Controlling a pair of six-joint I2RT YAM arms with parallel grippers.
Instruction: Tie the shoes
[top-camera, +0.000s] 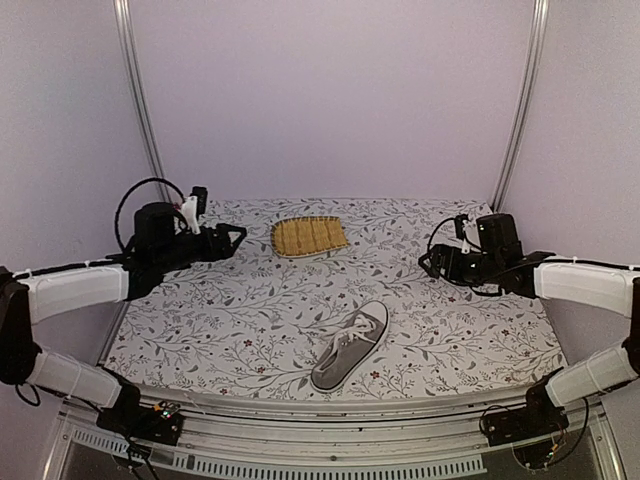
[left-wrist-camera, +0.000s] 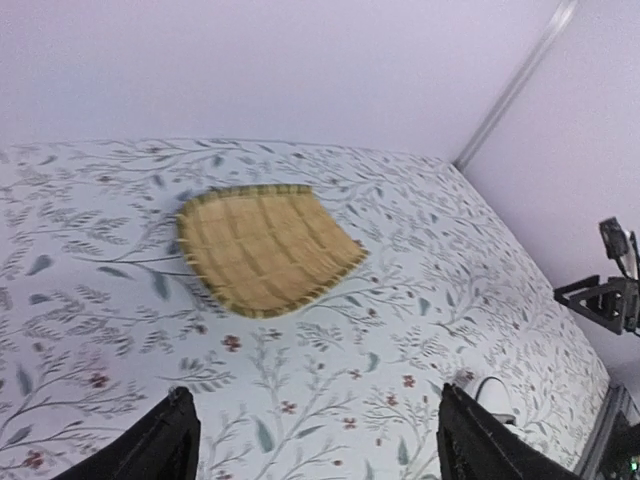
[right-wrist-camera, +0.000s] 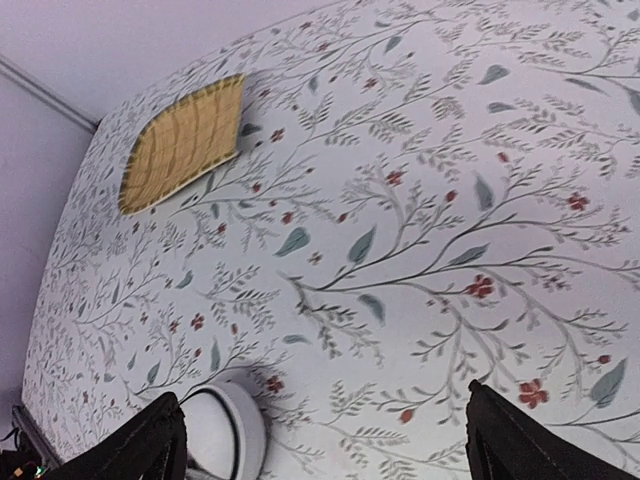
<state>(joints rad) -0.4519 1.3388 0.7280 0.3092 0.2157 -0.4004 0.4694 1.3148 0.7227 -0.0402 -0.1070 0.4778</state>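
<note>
A small grey sneaker (top-camera: 350, 347) with white laces, white sole and toe cap lies on the floral table near the front middle, toe pointing to the back right. Its white toe cap shows in the right wrist view (right-wrist-camera: 225, 432) and in the left wrist view (left-wrist-camera: 490, 400). My left gripper (top-camera: 238, 236) hovers at the back left, open and empty, well away from the shoe; it also shows in the left wrist view (left-wrist-camera: 315, 440). My right gripper (top-camera: 428, 264) hovers at the right, open and empty, to the upper right of the shoe; it also shows in the right wrist view (right-wrist-camera: 325, 440).
A yellow woven bamboo mat (top-camera: 309, 236) lies at the back middle of the table, also seen in the left wrist view (left-wrist-camera: 263, 246) and the right wrist view (right-wrist-camera: 186, 142). Lilac walls with metal posts enclose the table on the back and sides.
</note>
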